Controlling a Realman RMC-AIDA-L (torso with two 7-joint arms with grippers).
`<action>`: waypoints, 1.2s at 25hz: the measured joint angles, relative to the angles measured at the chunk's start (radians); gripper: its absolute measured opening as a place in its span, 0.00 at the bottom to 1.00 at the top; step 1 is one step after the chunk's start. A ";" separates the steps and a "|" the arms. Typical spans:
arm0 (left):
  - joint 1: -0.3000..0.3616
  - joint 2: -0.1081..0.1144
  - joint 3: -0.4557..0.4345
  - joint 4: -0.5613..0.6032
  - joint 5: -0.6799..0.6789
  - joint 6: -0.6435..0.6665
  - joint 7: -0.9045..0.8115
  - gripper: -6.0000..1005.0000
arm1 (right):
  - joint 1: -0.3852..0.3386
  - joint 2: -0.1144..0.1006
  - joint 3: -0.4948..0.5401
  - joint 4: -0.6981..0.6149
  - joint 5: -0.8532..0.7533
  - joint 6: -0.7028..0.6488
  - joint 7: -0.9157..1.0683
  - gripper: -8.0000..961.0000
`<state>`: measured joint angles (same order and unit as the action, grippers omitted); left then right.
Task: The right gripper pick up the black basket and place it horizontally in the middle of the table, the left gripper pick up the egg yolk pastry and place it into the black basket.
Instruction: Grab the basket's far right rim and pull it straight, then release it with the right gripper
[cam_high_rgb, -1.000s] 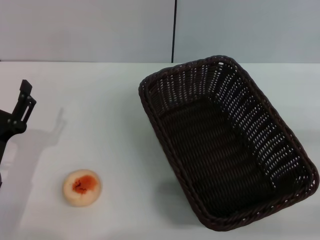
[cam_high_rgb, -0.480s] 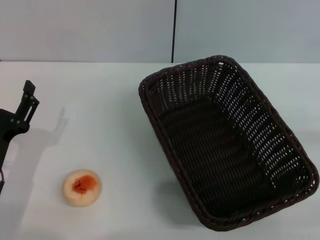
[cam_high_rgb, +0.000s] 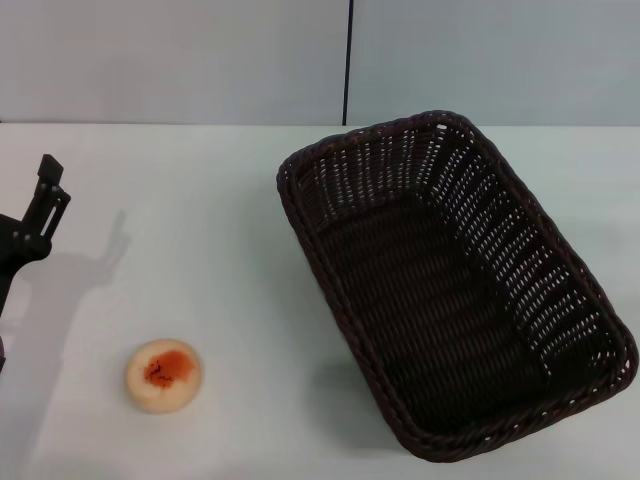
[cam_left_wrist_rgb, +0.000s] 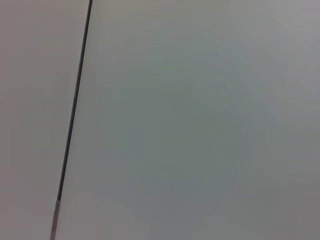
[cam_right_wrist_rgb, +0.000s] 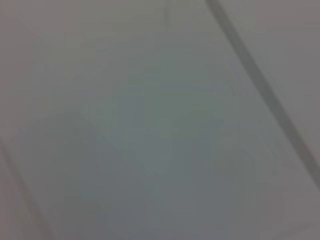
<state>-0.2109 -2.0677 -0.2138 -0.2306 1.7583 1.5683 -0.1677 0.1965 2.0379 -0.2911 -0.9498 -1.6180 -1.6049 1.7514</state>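
The black basket (cam_high_rgb: 455, 285) sits on the white table (cam_high_rgb: 220, 270), on the robot's right half of it, and is set at a slant: one rounded corner points toward the far middle of the table and the opposite one reaches the near right corner of the head view. It stands upright on its base, its open-weave sides sloping outward to a braided rim. Nothing lies inside it; the woven floor is bare.

The egg yolk pastry (cam_high_rgb: 163, 375) lies on the table well apart from the basket, toward the near left, with its glossy orange-red patch facing up. It touches nothing but the tabletop.

The left gripper (cam_high_rgb: 45, 200) hangs at the far left edge of the head view, above the table and farther back than the pastry, well clear of it. Its thin black fingers point up and away; I cannot tell whether they are parted or closed, and they grasp nothing. Its shadow falls on the table beside it.

The right gripper appears in none of the views; both wrist views show only a plain pale surface crossed by a dark line
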 joint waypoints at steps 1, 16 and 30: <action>0.000 0.000 -0.004 0.000 0.000 -0.001 0.000 0.82 | 0.018 -0.010 -0.003 -0.064 -0.064 -0.016 0.096 0.71; 0.012 0.000 -0.010 0.000 0.002 0.001 -0.003 0.82 | 0.494 -0.167 -0.193 -0.225 -0.885 -0.345 0.747 0.68; 0.018 0.001 -0.005 0.000 0.006 0.013 -0.014 0.82 | 0.628 -0.066 -0.509 0.029 -0.984 -0.104 0.805 0.66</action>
<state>-0.1932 -2.0668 -0.2183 -0.2305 1.7640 1.5810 -0.1815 0.8247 1.9719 -0.7998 -0.9212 -2.6022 -1.7093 2.5564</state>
